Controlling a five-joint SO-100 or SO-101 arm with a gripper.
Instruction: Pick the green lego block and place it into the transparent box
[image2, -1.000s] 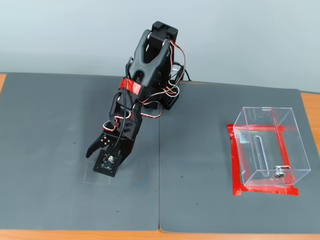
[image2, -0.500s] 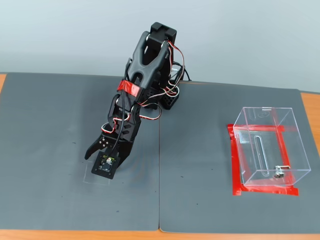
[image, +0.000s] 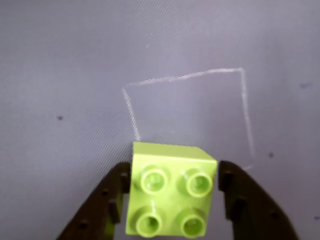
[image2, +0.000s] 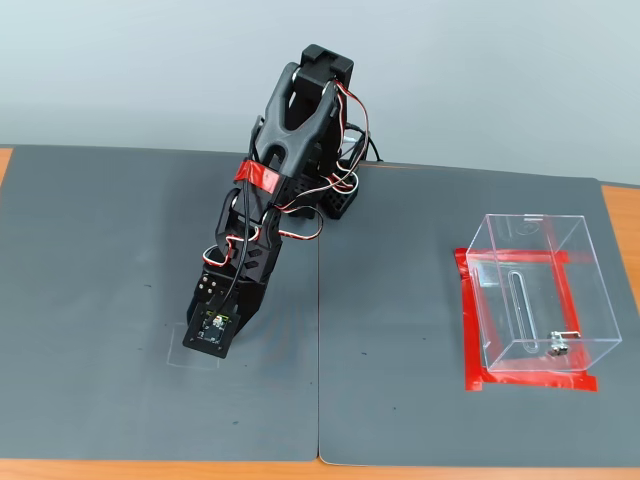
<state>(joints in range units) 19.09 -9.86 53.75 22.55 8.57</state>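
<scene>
Claw (image: 172, 200) now closed on the green lego block (image: 171, 196), one finger against each side; half a second ago spread wider. Block between the fingers, at the near edge of a chalk square (image: 187, 107). Transparent box (image2: 537, 297) well off to the claw's side on the surface (image2: 400, 330).

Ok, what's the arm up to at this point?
The gripper is down at the grey mat, its two fingers on either side of the green lego block at the edge of a chalk-drawn square. The block looks gripped or nearly so. The transparent box stands empty off to the right in the fixed view.
</scene>
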